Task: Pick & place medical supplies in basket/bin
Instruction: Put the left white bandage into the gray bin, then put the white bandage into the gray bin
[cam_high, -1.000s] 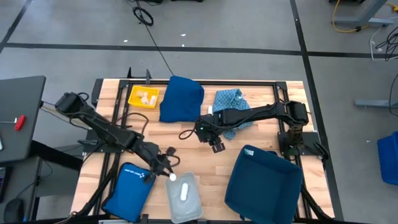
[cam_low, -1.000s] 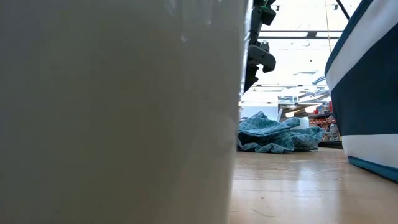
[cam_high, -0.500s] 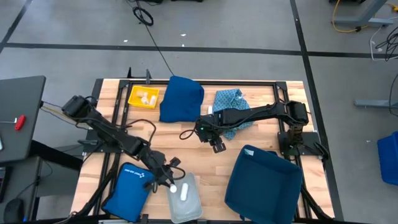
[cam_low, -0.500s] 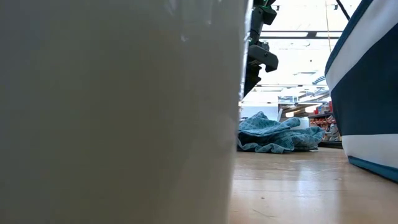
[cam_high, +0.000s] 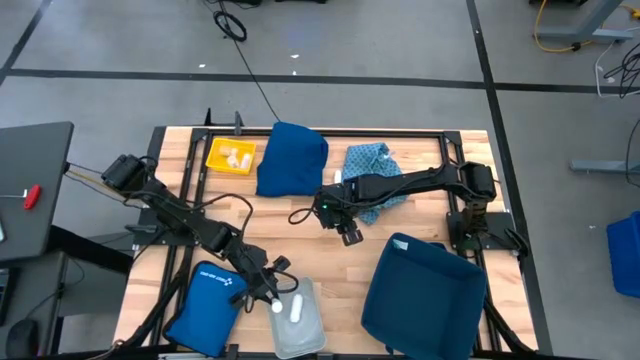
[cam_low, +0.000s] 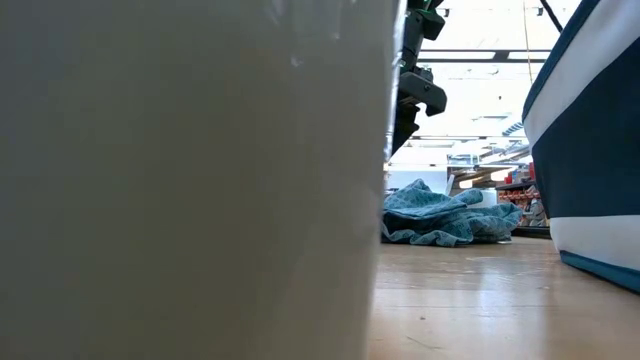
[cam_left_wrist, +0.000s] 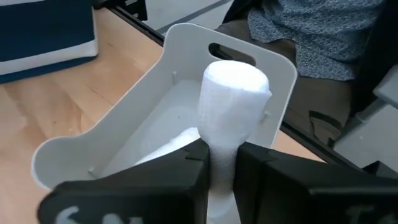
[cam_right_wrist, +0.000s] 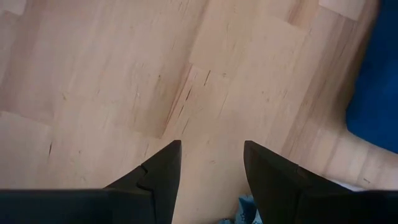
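Wooden planks of the table (cam_high: 310, 255) lie under both my arms. My left hand (cam_left_wrist: 219, 163) is clamped on a white gauze roll (cam_left_wrist: 231, 106), holding it just over the near wall of the white bin (cam_left_wrist: 261, 62) in front of it; another white roll (cam_high: 297, 309) lies inside that bin. My right hand (cam_right_wrist: 210, 163) hangs over bare wood mid-table, fingers apart and empty, beside a crumpled blue cloth (cam_low: 445, 218).

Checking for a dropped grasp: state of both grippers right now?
Left gripper: closed on a white roll, held over the white bin.
Right gripper: open, empty, above bare table.
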